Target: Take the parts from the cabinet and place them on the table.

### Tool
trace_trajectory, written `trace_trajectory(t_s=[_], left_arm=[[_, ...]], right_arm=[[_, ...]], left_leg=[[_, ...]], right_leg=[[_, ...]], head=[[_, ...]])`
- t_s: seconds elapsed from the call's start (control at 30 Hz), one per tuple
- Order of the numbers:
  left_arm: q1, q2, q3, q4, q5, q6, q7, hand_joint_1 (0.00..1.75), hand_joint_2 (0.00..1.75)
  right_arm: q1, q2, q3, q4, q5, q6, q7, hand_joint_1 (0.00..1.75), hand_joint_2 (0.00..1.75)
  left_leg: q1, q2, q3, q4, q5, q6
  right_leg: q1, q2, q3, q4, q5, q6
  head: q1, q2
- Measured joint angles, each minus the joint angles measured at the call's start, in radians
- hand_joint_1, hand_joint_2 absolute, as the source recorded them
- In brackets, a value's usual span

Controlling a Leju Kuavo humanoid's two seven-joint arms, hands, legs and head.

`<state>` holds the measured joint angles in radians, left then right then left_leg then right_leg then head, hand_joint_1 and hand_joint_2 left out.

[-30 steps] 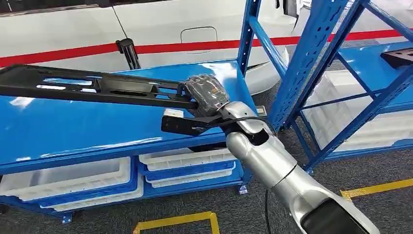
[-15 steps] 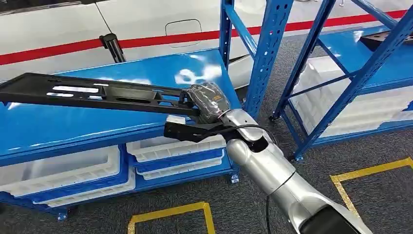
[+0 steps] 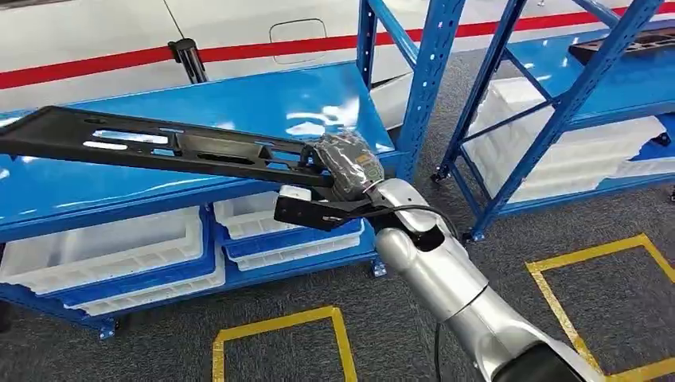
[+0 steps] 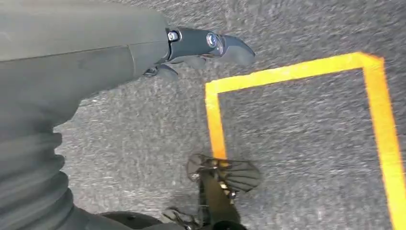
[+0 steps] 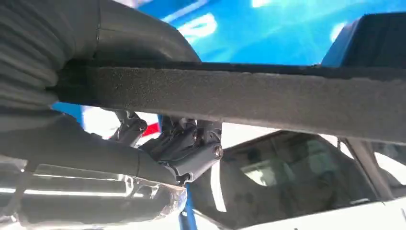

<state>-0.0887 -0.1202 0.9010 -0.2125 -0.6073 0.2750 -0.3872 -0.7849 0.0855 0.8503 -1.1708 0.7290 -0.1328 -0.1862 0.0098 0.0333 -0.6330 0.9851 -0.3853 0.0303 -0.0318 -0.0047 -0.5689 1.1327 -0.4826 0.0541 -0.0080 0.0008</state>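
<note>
— Since a second ago, what has changed?

— Mostly the camera: the whole scene has shifted, with the blue shelf posts (image 3: 430,76) sliding left and more of the yellow floor tape (image 3: 605,263) showing on the right. The right robot hand (image 3: 348,165) grips the long black part (image 3: 159,145) just as before.

— Where is that part now?

— Held out over the blue worktop (image 3: 239,111), reaching from the right robot hand across to the worktop's left end. It looks raised above the surface rather than lying on it, though I cannot tell for certain. The right wrist view shows the part's rough black edge (image 5: 239,96) running across the dark fingers (image 5: 191,148) wrapped under it.

— And the other hand?

— The left robot hand (image 4: 191,48) hangs over grey carpet, near a corner of yellow tape (image 4: 215,91). Its fingers are curled inward with nothing in them.

— Anything else around the worktop?

— White bins (image 3: 111,251) sit on the shelf below it, a white car body with a red stripe (image 3: 263,49) stands behind it, and another blue rack (image 3: 621,79) stands to its right.
</note>
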Motion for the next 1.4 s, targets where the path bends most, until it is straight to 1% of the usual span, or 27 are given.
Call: trace_trajectory(t_s=[0.03, 0.07, 0.17, 0.23, 0.3, 0.33, 0.37, 0.43, 0.5, 0.53, 0.57, 0.67, 0.7, 0.73, 0.8, 0.83, 0.87, 0.93, 1.0, 1.03, 1.07, 1.17, 1.2, 1.27, 1.33, 1.37, 1.4], left_arm=[[0.000, 0.001, 0.000, 0.000, 0.000, 0.000, 0.000, 0.00, 1.75], [0.000, 0.001, 0.000, 0.000, 0.000, 0.000, -0.001, 0.00, 1.75], [0.002, 0.001, 0.000, 0.000, 0.000, -0.001, -0.002, 0.00, 1.75], [0.004, 0.002, 0.000, 0.000, 0.001, -0.002, -0.002, 0.00, 1.75], [0.004, 0.001, 0.000, 0.000, 0.001, -0.003, -0.003, 0.00, 1.75], [0.003, 0.001, 0.000, 0.000, 0.001, -0.003, -0.003, 0.00, 1.75], [0.003, 0.001, 0.000, 0.000, 0.000, -0.003, -0.003, 0.00, 1.75], [0.003, 0.001, 0.000, 0.000, 0.000, -0.005, -0.003, 0.00, 1.75], [0.002, 0.001, 0.000, 0.000, -0.002, -0.006, -0.003, 0.00, 1.75], [0.000, 0.005, 0.000, -0.001, -0.002, -0.006, -0.003, 0.00, 1.75], [-0.001, 0.004, 0.000, -0.001, -0.002, -0.006, -0.005, 0.00, 1.75], [-0.001, 0.005, 0.000, -0.001, -0.003, -0.006, -0.010, 0.00, 1.75], [-0.001, 0.005, 0.000, -0.001, -0.003, -0.006, -0.011, 0.00, 1.75], [-0.004, 0.004, 0.000, -0.001, -0.003, -0.006, -0.011, 0.00, 1.75], [-0.005, 0.004, 0.000, -0.001, 0.000, -0.006, -0.011, 0.00, 1.75], [-0.005, 0.004, 0.001, -0.001, 0.000, -0.006, -0.011, 0.00, 1.75], [-0.005, 0.004, 0.001, -0.001, 0.001, -0.006, -0.011, 0.00, 1.75], [-0.005, 0.003, 0.001, -0.001, 0.002, -0.006, -0.010, 0.00, 1.75], [-0.005, 0.001, 0.001, -0.001, 0.003, -0.005, -0.010, 0.00, 1.75], [-0.005, 0.002, 0.001, -0.001, 0.003, -0.005, -0.009, 0.00, 1.75], [-0.006, 0.002, 0.001, -0.001, 0.003, -0.002, -0.008, 0.00, 1.75], [-0.004, 0.002, 0.001, -0.001, 0.002, 0.002, -0.004, 0.00, 1.75], [0.000, 0.003, 0.001, -0.001, 0.002, 0.004, -0.002, 0.00, 1.75], [0.002, 0.003, 0.001, -0.001, 0.002, 0.007, 0.002, 0.00, 1.75], [0.002, 0.002, 0.001, -0.001, 0.002, 0.008, 0.004, 0.00, 1.75], [0.001, 0.003, 0.001, -0.001, 0.001, 0.009, 0.004, 0.00, 1.75], [0.002, 0.003, 0.001, -0.001, 0.001, 0.009, 0.005, 0.00, 1.75]], right_arm=[[0.000, 0.001, -0.002, -0.004, 0.000, 0.000, 0.000, 1.75, 1.75], [0.002, 0.002, -0.006, -0.007, 0.000, 0.000, 0.001, 1.75, 1.75], [0.009, -0.001, -0.007, -0.007, 0.000, 0.001, 0.004, 1.75, 1.75], [0.011, -0.003, -0.008, -0.007, 0.001, 0.002, 0.006, 1.75, 1.75], [0.011, 0.000, -0.008, -0.007, 0.002, 0.003, 0.006, 1.75, 1.75], [0.013, 0.000, -0.008, -0.007, 0.003, 0.004, 0.006, 1.75, 1.75], [0.013, -0.002, -0.009, -0.006, 0.003, 0.006, 0.006, 1.75, 1.75], [0.014, -0.005, -0.012, -0.005, 0.008, 0.011, 0.006, 1.75, 1.75], [0.012, -0.005, -0.017, -0.005, 0.011, 0.013, 0.003, 1.75, 1.75], [0.012, -0.002, -0.021, -0.005, 0.012, 0.013, 0.000, 1.75, 1.75], [0.010, -0.001, -0.024, -0.005, 0.012, 0.013, -0.001, 1.75, 1.75], [0.005, 0.003, -0.027, -0.001, 0.011, 0.017, -0.012, 1.75, 1.75], [0.003, 0.002, -0.029, 0.001, 0.011, 0.018, -0.015, 1.75, 1.75], [-0.003, 0.000, -0.030, 0.004, 0.011, 0.019, -0.018, 1.75, 1.75], [-0.006, 0.000, -0.030, 0.010, 0.010, 0.023, -0.024, 1.75, 1.75], [-0.005, 0.000, -0.030, 0.013, 0.010, 0.024, -0.025, 1.75, 1.75], [-0.005, 0.001, -0.029, 0.016, 0.010, 0.025, -0.025, 1.75, 1.75], [-0.005, 0.001, -0.029, 0.022, 0.010, 0.029, -0.025, 1.75, 1.75], [-0.006, 0.007, -0.029, 0.024, 0.010, 0.030, -0.025, 1.75, 1.75], [-0.009, 0.012, -0.029, 0.024, 0.009, 0.030, -0.025, 1.75, 1.75], [-0.011, 0.021, -0.029, 0.023, 0.008, 0.031, -0.025, 1.75, 1.75], [-0.009, 0.022, -0.029, 0.025, 0.003, 0.031, -0.025, 1.75, 1.75], [-0.008, 0.021, -0.029, 0.027, 0.003, 0.031, -0.025, 1.75, 1.75], [-0.008, 0.026, -0.029, 0.028, 0.002, 0.031, -0.024, 1.75, 1.75], [-0.007, 0.027, -0.029, 0.029, 0.000, 0.031, -0.024, 1.75, 1.75], [-0.005, 0.027, -0.029, 0.029, 0.000, 0.031, -0.025, 1.75, 1.75], [-0.002, 0.027, -0.029, 0.029, 0.000, 0.031, -0.025, 1.75, 1.75]], left_leg=[[-0.007, 0.000, -0.013, 0.009, 0.004, -0.005], [-0.007, 0.001, -0.019, 0.012, 0.014, -0.012], [0.002, 0.001, -0.035, 0.013, 0.041, -0.025], [0.009, -0.017, -0.058, 0.076, -0.048, -0.033], [0.011, -0.026, -0.091, 0.214, -0.163, -0.041], [0.011, -0.026, -0.104, 0.283, -0.195, -0.042], [0.010, -0.026, -0.104, 0.325, -0.196, -0.042], [0.010, -0.026, -0.048, 0.286, -0.134, -0.031], [0.005, -0.033, 0.067, 0.138, -0.093, -0.010], [0.000, -0.041, 0.120, 0.051, -0.130, 0.007], [-0.004, -0.040, 0.149, -0.002, -0.144, 0.006], [-0.019, -0.038, 0.138, -0.005, -0.119, 0.025], [-0.002, -0.029, 0.134, -0.033, -0.092, 0.027], [-0.007, -0.027, 0.127, -0.041, -0.078, 0.028], [-0.007, -0.023, 0.097, -0.037, -0.052, 0.034], [-0.008, -0.020, 0.081, -0.037, -0.041, 0.034], [-0.008, -0.018, 0.064, -0.035, -0.028, 0.031], [-0.005, -0.015, 0.034, -0.033, -0.005, 0.023], [-0.001, -0.014, 0.006, -0.023, 0.011, 0.010], [-0.003, -0.014, -0.006, -0.011, 0.016, 0.002], [-0.006, -0.014, -0.023, 0.003, 0.020, -0.003], [0.000, -0.015, -0.038, 0.003, 0.050, -0.020], [0.006, -0.016, -0.046, 0.006, 0.050, -0.026], [0.011, -0.025, -0.075, 0.077, -0.062, -0.036], [0.012, -0.026, -0.107, 0.219, -0.164, -0.044], [0.012, -0.026, -0.117, 0.290, -0.182, -0.045], [0.013, -0.026, -0.110, 0.320, -0.165, -0.045]], right_leg=[[0.004, -0.004, 0.072, -0.091, -0.025, -0.003], [0.011, 0.002, 0.080, -0.131, -0.050, -0.015], [0.003, 0.004, 0.048, -0.127, -0.038, -0.037], [0.003, 0.002, 0.044, -0.126, -0.017, -0.063], [0.010, 0.002, 0.016, -0.125, 0.005, -0.072], [0.014, 0.002, 0.002, -0.124, 0.017, -0.073], [0.017, 0.003, -0.012, -0.124, 0.027, -0.073], [0.023, 0.005, -0.039, -0.123, 0.048, -0.071], [0.027, 0.008, -0.057, -0.124, 0.067, -0.069], [0.026, 0.008, -0.061, -0.124, 0.074, -0.064], [0.025, 0.006, -0.064, -0.124, 0.083, -0.056], [0.018, 0.006, -0.066, -0.140, 0.111, -0.033], [0.025, 0.006, -0.076, -0.131, 0.109, -0.033], [0.025, 0.007, -0.096, -0.113, 0.072, -0.037], [0.020, 0.006, -0.134, 0.011, -0.037, -0.054], [0.016, 0.006, -0.151, 0.088, -0.073, -0.052], [0.012, 0.006, -0.163, 0.157, -0.084, -0.039], [0.004, 0.006, -0.124, 0.159, -0.036, -0.004], [-0.003, 0.004, -0.019, 0.025, 0.005, 0.016], [-0.009, 0.002, 0.049, -0.069, -0.014, 0.013], [0.005, 0.006, 0.101, -0.146, -0.045, 0.004], [0.010, 0.007, 0.064, -0.130, -0.035, -0.023], [-0.006, 0.004, 0.051, -0.134, -0.024, -0.040], [-0.002, 0.001, 0.033, -0.132, -0.001, -0.062], [0.004, 0.001, 0.008, -0.131, 0.020, -0.065], [0.006, 0.001, -0.007, -0.130, 0.032, -0.065], [0.006, 0.001, -0.020, -0.129, 0.041, -0.063]], head=[[0.003, 0.000], [-0.003, 0.000], [-0.006, 0.000], [-0.007, 0.000], [-0.009, 0.000], [-0.009, 0.000], [-0.010, 0.000], [-0.010, 0.000], [-0.009, 0.000], [-0.008, 0.000], [-0.007, 0.000], [-0.010, 0.000], [-0.009, 0.000], [-0.008, 0.000], [0.001, 0.000], [-0.002, 0.000], [0.001, 0.000], [0.000, 0.000], [0.000, 0.000], [0.001, 0.000], [0.002, 0.000], [-0.005, 0.000], [-0.004, 0.000], [-0.008, 0.000], [-0.009, 0.000], [-0.008, 0.000], [-0.009, 0.000]])
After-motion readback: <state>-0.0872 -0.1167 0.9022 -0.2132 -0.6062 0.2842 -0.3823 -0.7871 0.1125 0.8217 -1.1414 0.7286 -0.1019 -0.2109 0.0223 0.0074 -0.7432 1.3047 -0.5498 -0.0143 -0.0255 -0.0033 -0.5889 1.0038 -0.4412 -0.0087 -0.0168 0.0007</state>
